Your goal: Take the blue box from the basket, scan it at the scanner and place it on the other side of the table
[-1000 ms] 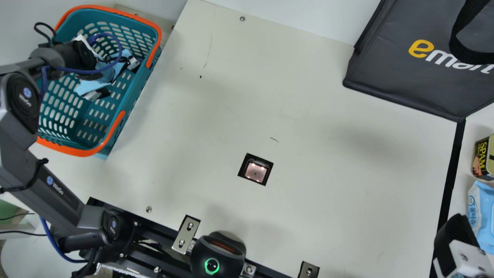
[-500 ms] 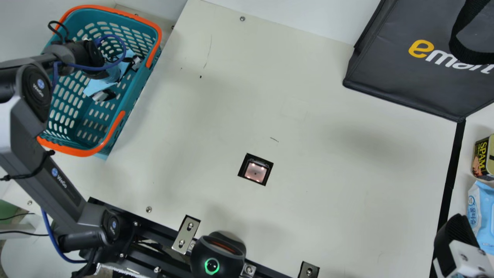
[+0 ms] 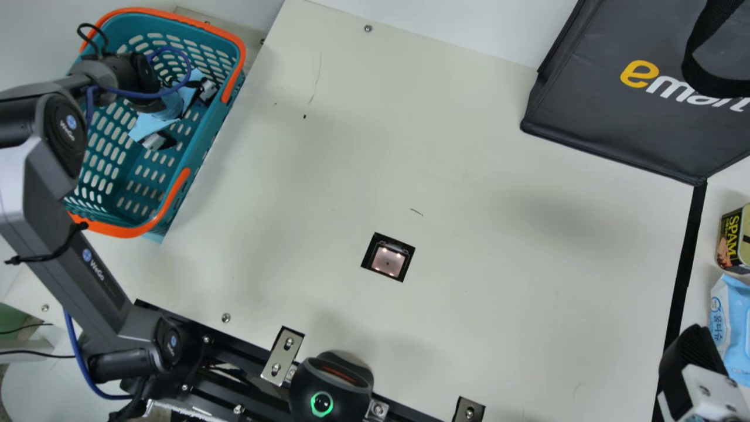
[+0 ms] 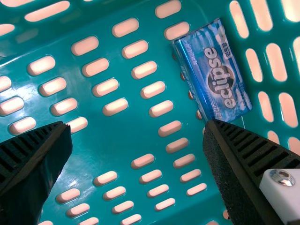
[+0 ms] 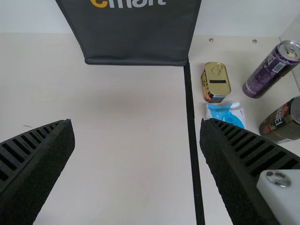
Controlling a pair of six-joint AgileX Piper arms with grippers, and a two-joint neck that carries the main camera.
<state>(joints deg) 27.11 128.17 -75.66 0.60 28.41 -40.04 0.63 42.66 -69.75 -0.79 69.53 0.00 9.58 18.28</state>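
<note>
My left gripper [image 3: 167,111] is down inside the teal basket [image 3: 120,230], which has an orange rim. In the left wrist view the blue box [image 4: 213,75] lies on the perforated basket floor, just past one fingertip of the left gripper [image 4: 137,125]. Those fingers are wide apart with nothing between them; whether that tip touches the box I cannot tell. The scanner [image 3: 388,261] is a lit square window set in the table. My right gripper [image 3: 694,357] is at the lower right of the main view; in its wrist view the right gripper [image 5: 137,124] stands open over bare table.
A dark bag [image 3: 621,111] stands at the back right. Beyond the black tape line [image 5: 193,136] are a tin [image 5: 216,82], a light-blue pack [image 5: 226,114], a purple can [image 5: 272,70] and a dark bottle [image 5: 283,119]. Bare table surrounds the scanner window.
My left arm has shifted to the right in the main view, its gripper moving a little across the inside of the basket. The right gripper has kept still.
</note>
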